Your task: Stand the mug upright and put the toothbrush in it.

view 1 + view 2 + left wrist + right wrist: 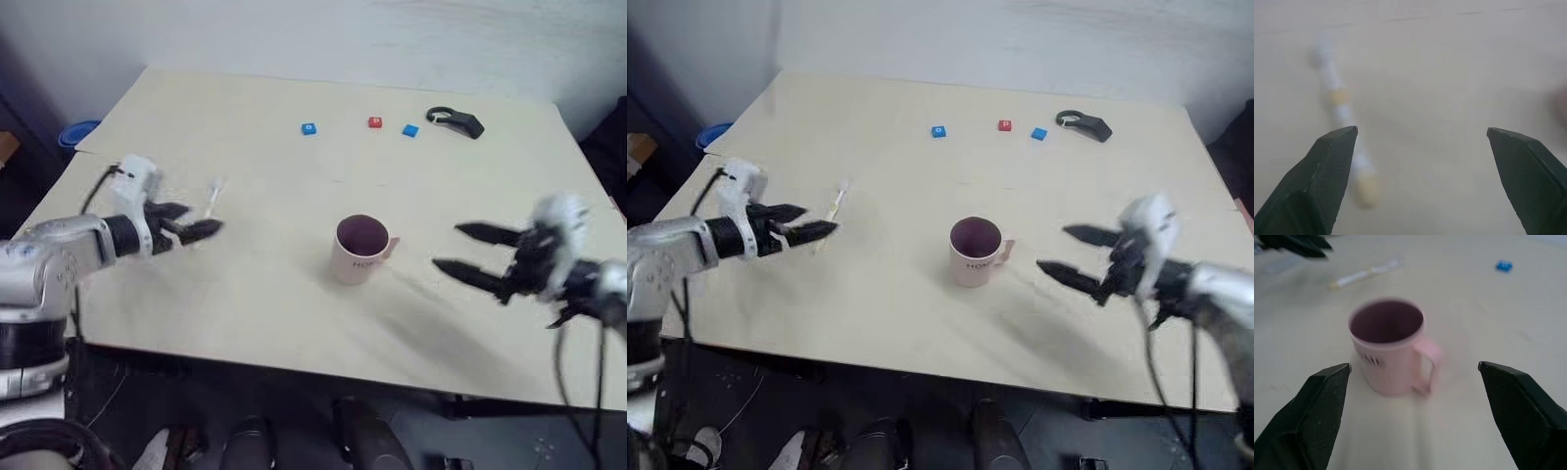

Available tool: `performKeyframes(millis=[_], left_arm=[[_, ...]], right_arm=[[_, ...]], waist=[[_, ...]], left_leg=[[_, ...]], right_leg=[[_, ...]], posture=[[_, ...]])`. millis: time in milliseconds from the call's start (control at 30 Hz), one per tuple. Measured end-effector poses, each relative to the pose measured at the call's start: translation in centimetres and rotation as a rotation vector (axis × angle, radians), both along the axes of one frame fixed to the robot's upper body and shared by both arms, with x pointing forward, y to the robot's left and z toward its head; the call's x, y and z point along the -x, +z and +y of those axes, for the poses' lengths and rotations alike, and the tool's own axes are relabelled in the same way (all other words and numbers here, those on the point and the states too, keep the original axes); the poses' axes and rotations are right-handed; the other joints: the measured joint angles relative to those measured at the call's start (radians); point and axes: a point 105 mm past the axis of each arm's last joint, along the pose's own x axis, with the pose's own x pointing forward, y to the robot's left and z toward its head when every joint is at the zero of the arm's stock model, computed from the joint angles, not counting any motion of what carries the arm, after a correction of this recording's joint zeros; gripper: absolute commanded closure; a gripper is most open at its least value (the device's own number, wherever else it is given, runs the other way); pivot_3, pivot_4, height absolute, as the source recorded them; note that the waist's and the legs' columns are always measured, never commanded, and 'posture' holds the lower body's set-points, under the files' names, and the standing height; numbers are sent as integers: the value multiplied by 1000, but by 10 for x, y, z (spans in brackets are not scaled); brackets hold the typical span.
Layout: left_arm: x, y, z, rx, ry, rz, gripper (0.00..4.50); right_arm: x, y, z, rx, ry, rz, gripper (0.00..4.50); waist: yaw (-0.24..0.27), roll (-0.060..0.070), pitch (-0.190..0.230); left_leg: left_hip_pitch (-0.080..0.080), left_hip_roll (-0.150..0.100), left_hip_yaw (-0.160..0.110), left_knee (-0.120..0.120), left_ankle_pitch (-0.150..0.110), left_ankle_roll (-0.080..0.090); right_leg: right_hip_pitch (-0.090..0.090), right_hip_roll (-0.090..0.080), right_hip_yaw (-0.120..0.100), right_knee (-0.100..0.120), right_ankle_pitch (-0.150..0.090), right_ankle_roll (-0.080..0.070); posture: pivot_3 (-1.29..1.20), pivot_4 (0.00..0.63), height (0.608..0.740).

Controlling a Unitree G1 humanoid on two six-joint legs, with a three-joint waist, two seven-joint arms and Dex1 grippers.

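From the head views, the pale pink cylindrical mug (361, 250) stands upright mid-table (274, 313), apart from both grippers. The right gripper (468, 251) (fingers spread wide, empty) hovers beside it. The slim white toothbrush (836, 201) lies flat just ahead of the left gripper (809, 221). The left wrist view shows the toothbrush by one finger (1322, 181), fingers wide, holding nothing. The right wrist view shows the mug's dark lettering.

One mug (359, 250), one toothbrush (836, 202), three small blocks (375, 122).

The table (294, 313) bears the mug (359, 251), the toothbrush (836, 201), three small blocks (375, 122).
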Motion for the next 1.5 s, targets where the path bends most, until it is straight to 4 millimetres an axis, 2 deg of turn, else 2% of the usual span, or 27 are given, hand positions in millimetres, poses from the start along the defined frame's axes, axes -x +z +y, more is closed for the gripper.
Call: performKeyframes(millis=[67, 133, 267, 367, 600, 767, 900, 1133, 1300, 1500], left_arm=[[-10, 0, 3, 12, 68, 16, 0], [-21, -4, 3, -1, 104, 40, 0], [-41, -22, -3, -22, 133, 96, 0], [-52, -37, -8, -38, 132, 137, 0], [-83, -36, -29, -72, 81, 88, 0], [-96, -35, -46, -114, 40, 60, 0], [-101, -36, -55, -141, 24, 55, 830], [-103, -39, -62, -162, 14, 56, 2799], [-104, -39, -62, -155, 30, 58, 4033], [-104, -39, -62, -140, 35, 60, 4085]], right_arm=[[12, 21, 12, -31, 90, -16, 95], [21, 32, 24, -62, 172, -6, 95], [36, 43, 38, -72, 289, 28, 95], [43, 45, 49, -33, 339, 13, 95], [39, 40, 58, -7, 336, 26, 95], [37, 39, 59, -3, 318, 13, 95], [37, 40, 60, -8, 307, -2, 0], [36, 35, 60, -20, 292, 7, 0], [36, 33, 58, -26, 281, 12, 0], [36, 33, 53, -30, 268, 8, 0]], waist=[[4, -4, -2], [8, -4, -1], [23, -3, -1], [30, -3, -1], [50, -3, -1], [60, -3, -1], [62, -3, -1], [63, -2, -2], [63, -2, -2], [63, -2, -2]], left_leg=[[-1, 1, -3, -1, -1, -1], [-4, 1, -3, -1, -1, -1], [-7, 0, -2, 0, -2, 0], [-10, 0, -2, 1, -2, 0], [-12, -1, -2, 3, -2, 1], [-16, -2, 0, 4, -2, 1], [-17, -2, 0, 4, -2, 1], [-17, -2, 0, 5, -2, 1], [-17, -2, 0, 5, -2, 1], [-17, -2, 0, 5, -2, 1]], right_leg=[[1, 0, -3, -1, -1, -2], [-1, -2, -4, -4, -1, -2], [-2, -3, -4, -7, -1, -1], [-4, -3, -5, -8, -1, -1], [-4, -4, -7, -8, 0, 0], [-5, -5, -11, -9, 0, 0], [-5, -5, -11, -9, 0, 0], [-5, -5, -12, -8, 0, 0], [-5, -5, -12, -8, 0, 0], [-5, -5, -12, -8, 0, 0]], posture=[[0, 150, 740], [0, 150, 740], [0, 150, 740], [0, 150, 740], [0, 150, 740], [0, 150, 740], [0, 150, 740], [0, 150, 740], [0, 150, 740], [0, 150, 740]])
